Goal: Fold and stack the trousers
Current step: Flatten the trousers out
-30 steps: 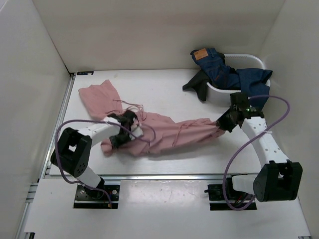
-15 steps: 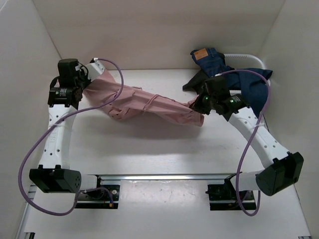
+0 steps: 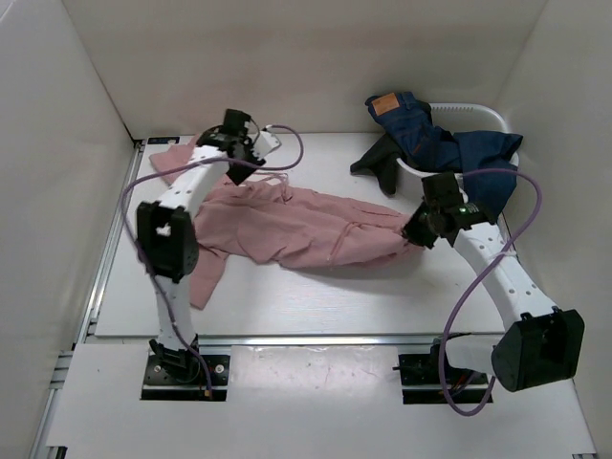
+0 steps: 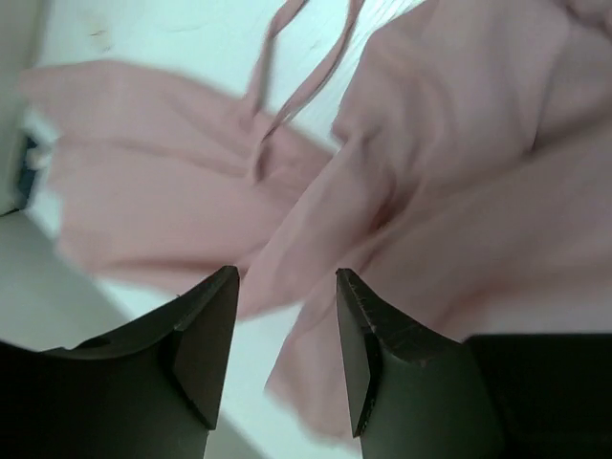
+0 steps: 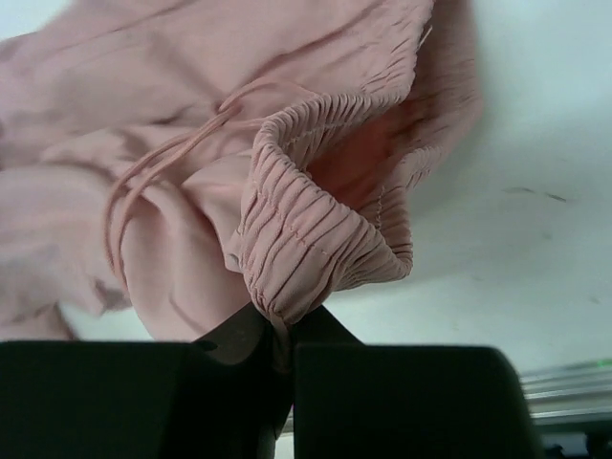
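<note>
The dusty-pink trousers [image 3: 306, 228] lie crumpled across the middle of the table, with one leg end at the far left [image 3: 172, 161] and another fold hanging toward the near left. My right gripper [image 3: 418, 232] is shut on the gathered waistband [image 5: 316, 239] at the garment's right end, with a drawstring [image 5: 163, 163] trailing beside it. My left gripper [image 3: 232, 164] hovers over the far-left part of the trousers. In the left wrist view this gripper [image 4: 285, 287] is open, with pink fabric [image 4: 459, 191] below the jaws and nothing pinched between them.
A white basket [image 3: 478, 115] at the back right holds blue jeans [image 3: 421, 134]. A dark garment [image 3: 378, 161] hangs over its rim onto the table. White walls close in the left, back and right sides. Purple cables loop off both arms.
My left gripper has opened and let go of the trousers, which dropped from a stretched span onto the table. The left arm swung right from the far-left corner; the right gripper moved nearer and right.
</note>
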You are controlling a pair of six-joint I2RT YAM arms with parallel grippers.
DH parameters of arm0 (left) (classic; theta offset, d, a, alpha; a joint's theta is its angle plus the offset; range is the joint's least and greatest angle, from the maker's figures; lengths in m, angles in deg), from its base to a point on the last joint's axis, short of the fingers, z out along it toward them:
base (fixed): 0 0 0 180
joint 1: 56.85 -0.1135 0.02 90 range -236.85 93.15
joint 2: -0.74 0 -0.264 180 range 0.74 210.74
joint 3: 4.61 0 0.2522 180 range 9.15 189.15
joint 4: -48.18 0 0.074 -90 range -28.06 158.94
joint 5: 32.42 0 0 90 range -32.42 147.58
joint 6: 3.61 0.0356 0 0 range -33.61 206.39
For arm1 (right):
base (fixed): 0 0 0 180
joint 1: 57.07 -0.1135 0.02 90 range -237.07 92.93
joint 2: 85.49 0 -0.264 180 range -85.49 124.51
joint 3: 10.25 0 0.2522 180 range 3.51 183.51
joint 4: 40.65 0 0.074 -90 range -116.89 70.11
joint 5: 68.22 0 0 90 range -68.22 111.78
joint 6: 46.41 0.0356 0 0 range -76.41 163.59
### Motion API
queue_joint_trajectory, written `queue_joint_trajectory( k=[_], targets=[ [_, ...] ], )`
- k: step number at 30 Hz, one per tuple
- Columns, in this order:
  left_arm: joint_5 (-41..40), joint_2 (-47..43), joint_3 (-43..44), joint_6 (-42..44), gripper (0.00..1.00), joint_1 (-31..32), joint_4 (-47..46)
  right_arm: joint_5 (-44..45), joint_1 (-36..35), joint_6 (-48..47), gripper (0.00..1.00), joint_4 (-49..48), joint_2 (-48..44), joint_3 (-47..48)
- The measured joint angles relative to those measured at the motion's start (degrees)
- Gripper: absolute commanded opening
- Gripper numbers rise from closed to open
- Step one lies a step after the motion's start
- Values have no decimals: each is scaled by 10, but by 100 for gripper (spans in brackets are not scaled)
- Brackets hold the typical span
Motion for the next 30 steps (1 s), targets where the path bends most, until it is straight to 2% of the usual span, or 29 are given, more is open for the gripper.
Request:
queue_joint_trajectory(
  k=[2, 3, 6, 8, 12, 15, 17, 18, 22, 25, 26, 28, 29, 30],
  targets=[
    [3, 85, 76, -45, 58, 16, 23, -4, 26, 2, 0, 1, -1, -29],
    [10, 108, 98, -67, 64, 16, 38, -5, 42, 4, 0, 1, -1, -42],
    [28, 78, 78, -92, 74, -5, 68, -10, 57, 9, 0, 0, -1, -52],
    [27, -16, -5, -89, 75, -22, 71, -14, 57, 9, 0, -8, -1, -51],
    [-14, -271, -231, -60, 75, -41, 90, -14, 60, 8, 0, -12, 0, -51],
    [-23, -388, -388, -43, 83, -32, 113, -14, 79, 3, 0, -12, 0, -51],
    [-24, -389, -473, -40, 92, -11, 120, -14, 101, -2, 0, -13, 0, -51],
    [-21, -366, -505, -42, 100, 2, 123, -15, 111, -5, 0, -12, 0, -51],
    [-13, -251, -542, -67, 100, 27, 119, -14, 145, -17, 0, -12, 0, -50],
    [0, -216, -543, -92, 100, 29, 98, -13, 154, -25, 0, -10, 0, -42],
    [0, -211, -546, -98, 92, 31, 88, -13, 157, -27, 0, -10, -1, -40],
    [-13, -203, -563, -112, 58, 34, 54, -14, 165, -32, 0, -10, -4, -40],
    [-22, -202, -570, -117, 15, 34, 57, -15, 172, -33, 0, -10, -5, -40],
    [-38, -204, -579, -118, 14, 31, 58, -15, 181, -35, 0, -10, -7, -40]
  ],
)
